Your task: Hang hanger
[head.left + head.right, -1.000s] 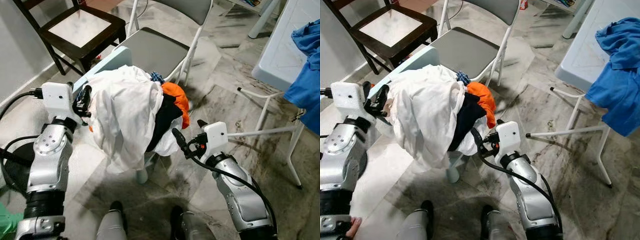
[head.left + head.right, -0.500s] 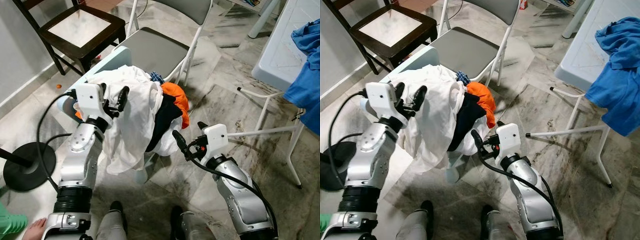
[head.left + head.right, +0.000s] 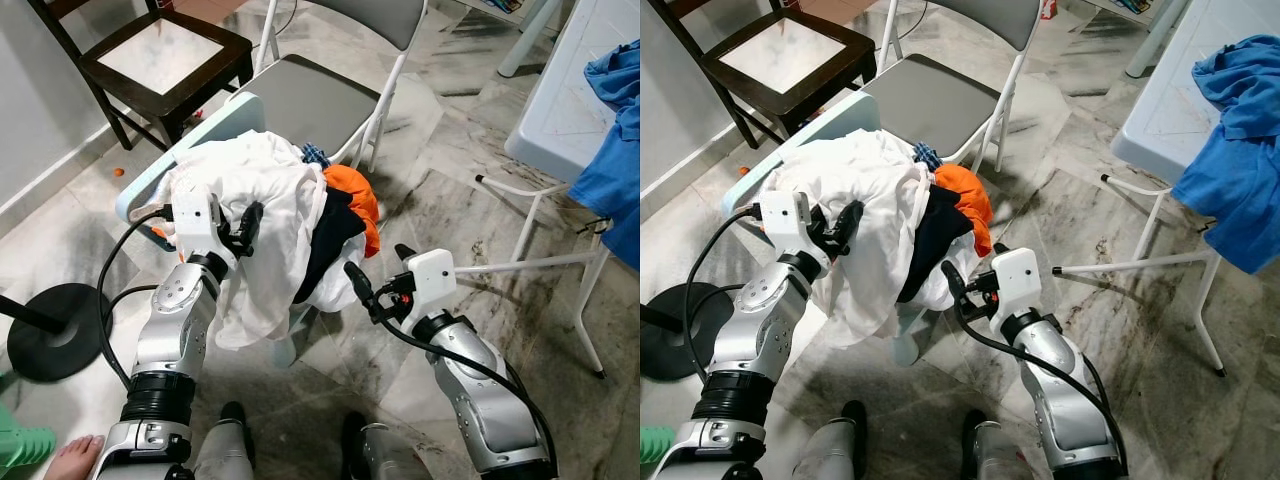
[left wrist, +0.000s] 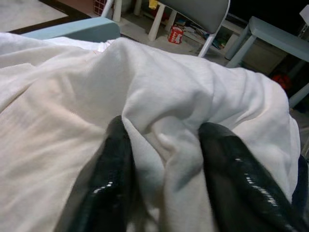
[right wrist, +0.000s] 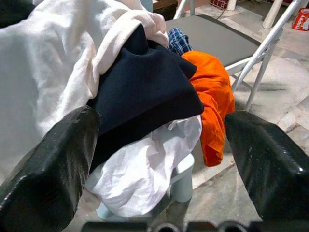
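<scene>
No hanger is making itself seen anywhere, so the hanging looks barely begun: if the hanger is here at all, it may be lying buried in the heap of clothes at the centre of the left eye view, but that cannot be told. The left end effector is pressing into the white garment at centre left, and in the left wrist view its two black fingers are standing apart with a fold of that white cloth bunched between them, not yet clamped on it. The right end effector is hovering at lower centre, just beside the lower edge of the heap, its fingers spread wide and holding nothing; its wrist view is looking at the dark navy garment and the orange garment draped over the pale blue chair that is carrying the pile. Left to do, as I judge it: finding and freeing a hanger, lifting it, and carrying it to a rail, none of which is in sight. Around the heap a grey folding chair is standing right behind it, a dark wooden chair at upper left, a white table with blue cloth hanging off it at right, a black round stand base at lower left; the layered cloth itself is what is standing in the way.
</scene>
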Controlling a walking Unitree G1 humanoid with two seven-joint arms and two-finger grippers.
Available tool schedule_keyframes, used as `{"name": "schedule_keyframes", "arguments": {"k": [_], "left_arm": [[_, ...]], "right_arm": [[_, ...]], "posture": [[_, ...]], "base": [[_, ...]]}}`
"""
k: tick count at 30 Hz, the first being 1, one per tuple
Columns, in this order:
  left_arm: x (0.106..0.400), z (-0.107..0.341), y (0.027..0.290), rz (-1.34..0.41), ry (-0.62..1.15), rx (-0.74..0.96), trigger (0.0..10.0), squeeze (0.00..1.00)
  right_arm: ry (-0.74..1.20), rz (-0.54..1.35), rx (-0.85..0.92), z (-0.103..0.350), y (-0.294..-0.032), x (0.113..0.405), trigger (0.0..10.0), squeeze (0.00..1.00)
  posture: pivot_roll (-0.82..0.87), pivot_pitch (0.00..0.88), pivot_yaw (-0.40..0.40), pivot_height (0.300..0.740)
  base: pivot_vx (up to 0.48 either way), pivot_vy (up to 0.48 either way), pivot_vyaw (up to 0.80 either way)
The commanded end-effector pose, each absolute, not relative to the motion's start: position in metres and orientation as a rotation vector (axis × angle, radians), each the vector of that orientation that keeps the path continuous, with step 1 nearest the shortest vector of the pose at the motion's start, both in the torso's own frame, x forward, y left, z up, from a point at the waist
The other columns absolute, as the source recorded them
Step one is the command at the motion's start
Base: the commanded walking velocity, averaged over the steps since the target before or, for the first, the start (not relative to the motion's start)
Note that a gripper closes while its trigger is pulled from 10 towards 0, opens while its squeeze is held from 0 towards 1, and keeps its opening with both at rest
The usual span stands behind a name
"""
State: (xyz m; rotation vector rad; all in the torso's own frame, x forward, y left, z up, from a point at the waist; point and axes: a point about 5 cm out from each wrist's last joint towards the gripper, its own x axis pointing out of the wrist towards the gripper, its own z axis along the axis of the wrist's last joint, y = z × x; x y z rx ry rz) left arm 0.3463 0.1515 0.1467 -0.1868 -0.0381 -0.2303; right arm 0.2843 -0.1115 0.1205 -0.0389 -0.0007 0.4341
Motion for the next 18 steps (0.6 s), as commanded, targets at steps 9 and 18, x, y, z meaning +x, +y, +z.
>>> {"name": "schedule_keyframes", "arguments": {"k": [9, 18], "left_arm": [[0.348, 0.157, 0.172, -0.117, -0.099, -0.147, 0.0, 0.00], [0.345, 0.176, 0.181, -0.017, -0.224, -0.078, 0.0, 0.00]], "right_arm": [[0.012, 0.427, -0.039, 0.118, -0.112, 0.284, 10.0, 0.00], [0.009, 0.418, -0.039, 0.118, -0.112, 0.285, 10.0, 0.00]], "posture": [[0.07, 0.308, -0.070, 0.740], [0.07, 0.306, -0.070, 0.740]], "base": [[0.000, 0.000, 0.00], [0.000, 0.000, 0.00]]}}
